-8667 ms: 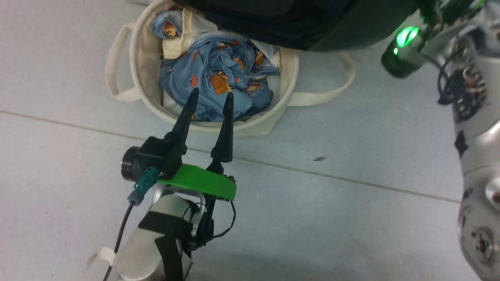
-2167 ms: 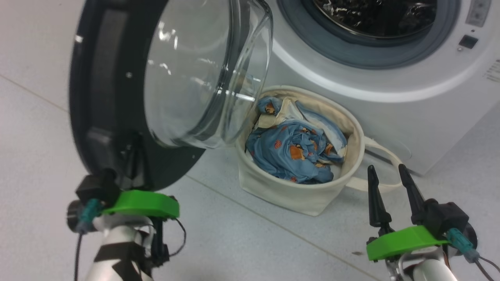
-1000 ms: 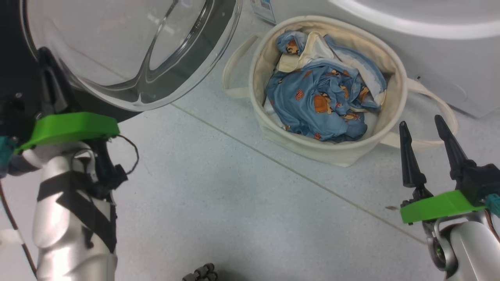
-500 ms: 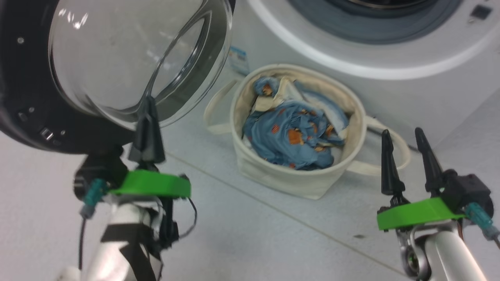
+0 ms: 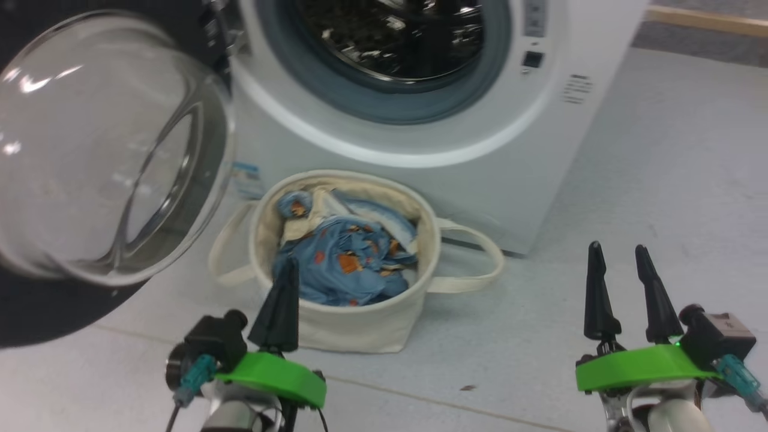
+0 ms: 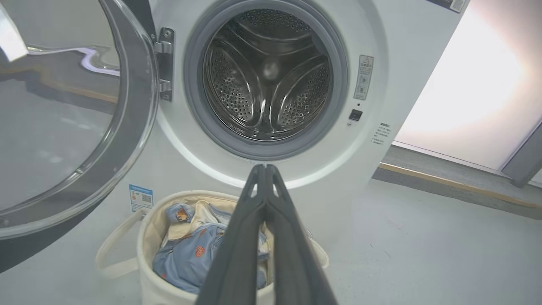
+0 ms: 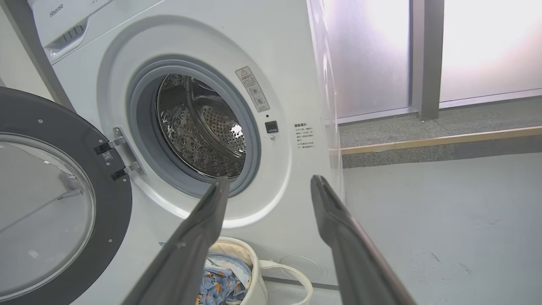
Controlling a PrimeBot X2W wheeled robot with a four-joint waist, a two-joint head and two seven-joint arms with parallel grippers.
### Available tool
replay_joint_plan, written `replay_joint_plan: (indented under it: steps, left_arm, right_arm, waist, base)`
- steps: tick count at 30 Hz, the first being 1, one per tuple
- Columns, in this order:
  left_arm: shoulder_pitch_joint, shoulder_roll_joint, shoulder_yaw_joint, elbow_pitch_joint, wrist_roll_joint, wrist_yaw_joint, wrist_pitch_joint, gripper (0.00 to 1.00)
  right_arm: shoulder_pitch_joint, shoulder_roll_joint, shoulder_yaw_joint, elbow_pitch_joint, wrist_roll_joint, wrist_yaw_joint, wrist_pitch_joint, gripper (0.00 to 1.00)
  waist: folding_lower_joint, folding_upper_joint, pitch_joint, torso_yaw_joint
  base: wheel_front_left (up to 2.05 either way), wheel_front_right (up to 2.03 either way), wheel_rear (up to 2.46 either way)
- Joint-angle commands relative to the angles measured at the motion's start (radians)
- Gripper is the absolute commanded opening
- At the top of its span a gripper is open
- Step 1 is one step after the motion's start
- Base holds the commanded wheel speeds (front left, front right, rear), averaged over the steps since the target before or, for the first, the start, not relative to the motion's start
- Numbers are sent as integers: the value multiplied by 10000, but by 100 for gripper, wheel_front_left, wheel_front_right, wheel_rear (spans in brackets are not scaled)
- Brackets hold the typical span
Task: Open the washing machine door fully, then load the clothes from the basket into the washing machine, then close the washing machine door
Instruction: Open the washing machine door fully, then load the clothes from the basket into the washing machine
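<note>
1. Left gripper (image 5: 290,265): its two dark fingers are pressed tip to tip and hold nothing. It hangs just in front of the basket (image 5: 354,329), and in the head view its tips overlap the near rim.
2. Right gripper (image 5: 617,247): its fingers are spread wide and empty. It is over bare floor (image 5: 540,360), well to the right of the basket and clear of the right loop handle (image 5: 480,264).
3. Basket: it stands upright on the floor against the washing machine (image 5: 510,174), below the drum opening and nearer the left gripper.
4. Clothes (image 5: 348,267): the blue printed garments and a beige piece lie crumpled inside the basket.
5. Washing machine door (image 5: 102,156): it is swung open on the left hinge (image 6: 166,63), with its glass dome up and left of the left gripper, apart from it.
6. Steel drum (image 6: 266,80): it is exposed within the grey gasket (image 5: 372,103). A blue-and-white label sticker (image 5: 247,179) is on the washer front, left of the basket.
</note>
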Motion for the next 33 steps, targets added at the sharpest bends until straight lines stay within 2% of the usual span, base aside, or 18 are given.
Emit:
replay_joint_plan:
  steps: [1,8,13,14,15,16,33]
  left_arm:
    - [-97,150,197,-199,-27,-97,-5,0]
    - [223,150,-51,-94,-194,-130,-5,0]
    - [240,150,-166,-119,-275,-86,-5,0]
    - [242,150,-179,-136,-285,-73,-5,13]
    - [252,150,-192,-144,-300,-62,-5,71]
    - [273,150,-222,-92,-294,-51,-5,100]
    - [229,150,-224,-254,-30,289,-5,100]
  right_arm:
    - [-3,38,228,-363,-37,75,-122,100]
    - [234,46,162,-310,-34,75,-122,100]
    - [186,47,154,-316,-93,75,-122,100]
    - [176,47,146,-324,-92,75,-122,100]
    - [169,48,136,-331,-89,75,-122,100]
    - [163,48,121,-334,-85,75,-122,100]
    - [78,48,-291,-299,-282,75,-122,100]
  waist:
    - [3,0,-533,-863]
    - [3,0,-501,-1723]
    - [3,0,-397,-1833]
    - [3,0,-392,-1835]
    - [3,0,-390,-1832]
    - [3,0,-389,-1825]
    - [3,0,-152,-1761]
  base:
    - [0,0,0]
    - [0,0,0]
    - [0,0,0]
    - [0,0,0]
    - [0,0,0]
    - [0,0,0]
    - [0,0,0]
